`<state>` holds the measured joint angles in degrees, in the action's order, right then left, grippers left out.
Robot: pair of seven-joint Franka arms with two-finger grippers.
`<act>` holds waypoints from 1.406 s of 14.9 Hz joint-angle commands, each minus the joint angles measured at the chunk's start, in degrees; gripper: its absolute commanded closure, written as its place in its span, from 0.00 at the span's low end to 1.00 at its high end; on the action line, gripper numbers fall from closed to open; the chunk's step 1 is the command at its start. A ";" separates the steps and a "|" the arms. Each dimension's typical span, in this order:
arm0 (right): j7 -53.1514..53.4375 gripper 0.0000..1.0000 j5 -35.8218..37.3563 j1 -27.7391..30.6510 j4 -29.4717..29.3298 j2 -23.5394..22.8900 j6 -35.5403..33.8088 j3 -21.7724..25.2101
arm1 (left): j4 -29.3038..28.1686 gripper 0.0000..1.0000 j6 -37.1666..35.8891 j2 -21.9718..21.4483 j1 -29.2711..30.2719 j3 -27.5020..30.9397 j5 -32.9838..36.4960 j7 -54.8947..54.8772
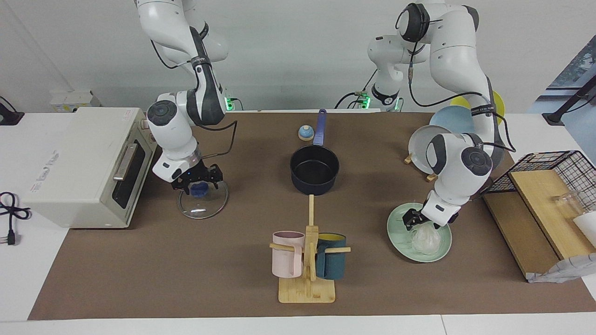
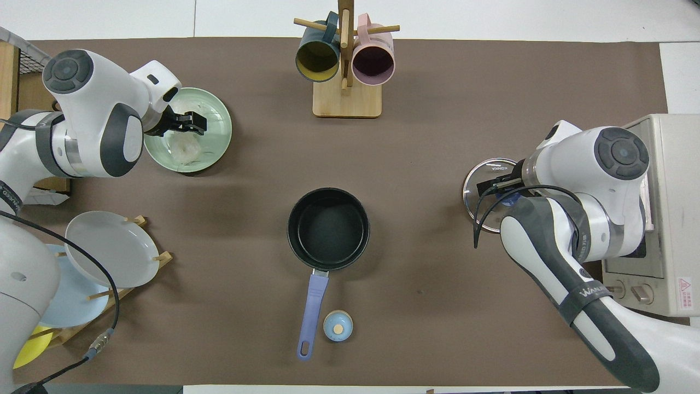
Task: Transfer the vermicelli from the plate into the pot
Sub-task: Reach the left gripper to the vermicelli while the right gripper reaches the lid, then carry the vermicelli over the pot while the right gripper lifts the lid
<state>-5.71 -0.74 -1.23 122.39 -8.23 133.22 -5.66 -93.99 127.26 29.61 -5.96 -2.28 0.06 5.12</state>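
Facing view: left gripper [image 1: 420, 220] sits down on the vermicelli [image 1: 426, 237] in the plate [image 1: 397, 235], fingers spread around one bundle. They aren't pinching it yet.

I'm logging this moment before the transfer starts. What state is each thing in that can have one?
Pot: upright, uncovered, empty.
Glass lid: flat on the mat, off the pot.
Vermicelli: on the plate.
Plate: flat on the mat.
Left hand: down at the vermicelli, nothing lifted.
Right hand: open just above the lid's knob.
Toaster oven: door closed.
Mugs: hung on the wooden stand.
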 commanded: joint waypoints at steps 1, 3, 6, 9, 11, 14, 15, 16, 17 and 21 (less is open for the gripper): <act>-4.04 0.00 -0.66 0.87 1.10 -0.20 2.04 -0.14 | -0.13 0.63 1.41 0.36 -0.37 0.34 1.35 0.94; -5.53 0.00 -0.66 2.45 0.93 -2.13 2.22 -0.23 | -0.22 1.00 1.50 0.36 -0.28 0.34 1.35 0.33; -5.45 0.00 -0.66 2.19 0.93 -2.23 1.96 -0.23 | 0.74 1.00 0.63 0.19 -0.55 0.26 0.65 0.94; -5.36 0.00 -0.66 2.19 0.93 -2.23 1.43 -0.23 | 1.79 1.00 -3.66 -3.13 -0.37 0.26 -2.25 0.94; -5.45 0.00 -0.66 1.93 0.93 -2.14 1.25 -0.23 | 5.73 1.00 -12.43 -5.95 -0.19 0.34 -4.70 1.12; -5.71 0.14 -0.66 1.84 0.93 -2.05 0.99 -0.23 | 9.96 1.00 -24.74 -11.13 -0.55 0.17 -9.36 8.02; -5.98 0.21 -0.66 1.84 0.93 -2.05 0.90 -0.23 | 10.49 1.00 -27.91 -12.89 -0.72 -0.09 -10.42 11.63; -6.41 0.30 -0.58 1.84 0.93 -2.05 0.81 -0.23 | 10.41 1.00 -30.20 -15.69 -1.77 -0.62 -11.65 14.62; -6.68 0.37 -0.58 1.84 0.75 -2.05 0.64 -0.23 | 9.89 1.00 -32.49 -18.68 -2.82 -0.88 -12.09 16.74; -6.68 0.51 -0.58 1.75 0.14 -2.14 -0.42 -0.23 | 9.18 1.00 -40.24 -23.54 -9.14 -2.03 -13.33 24.12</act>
<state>-10.71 -0.74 0.27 122.83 -10.66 133.84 -5.66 -82.94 88.60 7.86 -11.53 -4.51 -11.91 25.22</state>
